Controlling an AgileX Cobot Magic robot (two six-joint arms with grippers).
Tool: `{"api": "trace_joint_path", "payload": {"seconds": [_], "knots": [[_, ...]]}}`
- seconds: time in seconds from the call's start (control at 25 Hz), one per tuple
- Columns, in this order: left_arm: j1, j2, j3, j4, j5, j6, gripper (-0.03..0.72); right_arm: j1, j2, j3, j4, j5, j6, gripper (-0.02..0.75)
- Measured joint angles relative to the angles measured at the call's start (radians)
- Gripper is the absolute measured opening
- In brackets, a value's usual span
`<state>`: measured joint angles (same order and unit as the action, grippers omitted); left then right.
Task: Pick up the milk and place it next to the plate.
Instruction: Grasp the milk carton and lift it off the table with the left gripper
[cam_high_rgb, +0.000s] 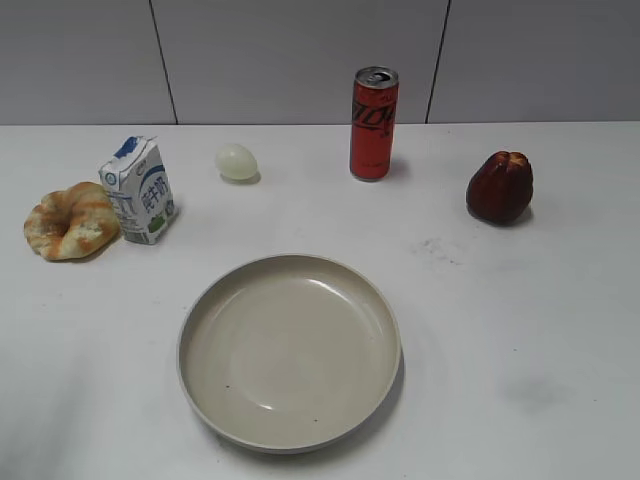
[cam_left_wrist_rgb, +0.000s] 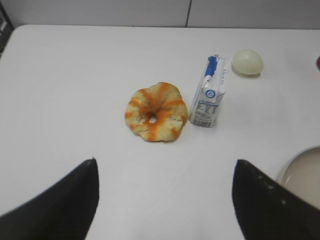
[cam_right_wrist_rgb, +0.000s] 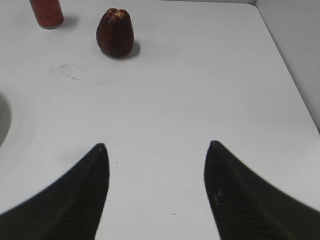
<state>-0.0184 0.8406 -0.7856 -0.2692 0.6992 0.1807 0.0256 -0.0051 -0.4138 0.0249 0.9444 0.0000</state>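
Left end effector (cam_left_wrist_rgb: 165, 200) hangs above the bench (cam_left_wrist_rgb: 75, 100) with its two dark fingers spread wide and nothing between them; it shows only at the bottom edge of the left wrist view. Right end effector (cam_right_wrist_rgb: 156, 190) is likewise spread and empty, low in the right wrist view. Neither shows in the exterior view.

Milk (cam_high_rgb: 141, 190) stands upright at the left of the exterior frame, touching or just beside a ring-shaped bread (cam_high_rgb: 72, 221) on its left. In the left wrist view the milk (cam_left_wrist_rgb: 208, 93) sits right of centre, upper half, with the bread (cam_left_wrist_rgb: 156, 111) at centre. Left end effector faces this pair, so it is probably the arm meant for the pick, since the carton is on its side of the bench.

Plate (cam_high_rgb: 290, 350) lies empty at lower centre of the exterior frame, well apart from the milk; its rim peeks in at the lower right of the left wrist view and the left edge of the right wrist view. Bare bench on both sides of the plate leaves room for the carton.

Other items: pale egg-like ball (cam_high_rgb: 237, 161), red can (cam_high_rgb: 374, 124), dark red fruit (cam_high_rgb: 499, 187) along the upper part of the frame.

Task looks unstarted. Risk: bread so close may get nudged, or crowd one finger.
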Motion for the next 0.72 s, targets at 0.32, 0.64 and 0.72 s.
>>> {"api": "trace_joint_path", "payload": {"seconds": [0.32, 0.64, 0.72], "knots": [[-0.145, 0.515, -0.396, -0.046, 0.168, 0.057, 0.629, 0.000, 0.000, 0.000, 0.000, 0.000, 0.000, 0.459], [-0.222, 0.903, -0.635, 0.029, 0.216, 0.058, 0.629, 0.000, 0.000, 0.000, 0.000, 0.000, 0.000, 0.459], [-0.222, 0.976, -0.669, 0.037, 0.216, 0.058, 0.629, 0.000, 0.000, 0.000, 0.000, 0.000, 0.000, 0.459]]}}
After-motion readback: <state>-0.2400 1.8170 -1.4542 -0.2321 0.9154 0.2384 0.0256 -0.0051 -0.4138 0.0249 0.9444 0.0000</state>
